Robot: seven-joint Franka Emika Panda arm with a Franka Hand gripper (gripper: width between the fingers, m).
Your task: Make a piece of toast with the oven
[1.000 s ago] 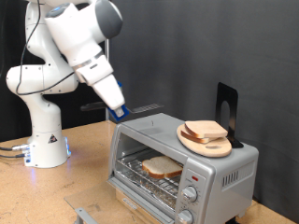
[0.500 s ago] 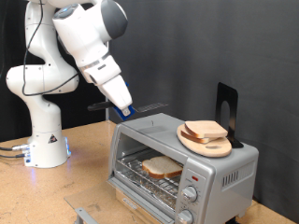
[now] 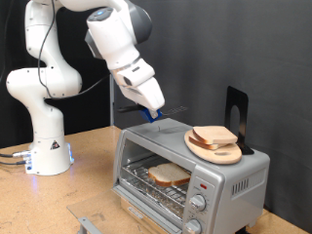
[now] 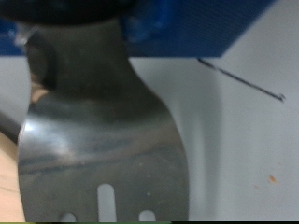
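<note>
Gripper [image 3: 153, 114] clamped on a slotted metal spatula [image 4: 103, 149], poised above the oven [image 3: 190, 166] top. 1 piece of toast [image 3: 169, 175] lies on the rack inside, below the fingers, toward the exterior view's bottom. More slices sit on the wooden plate [image 3: 216, 151].

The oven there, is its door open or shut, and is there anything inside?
Open. The oven has its glass door folded down at the front, and a slice of toast lies on the wire rack inside.
</note>
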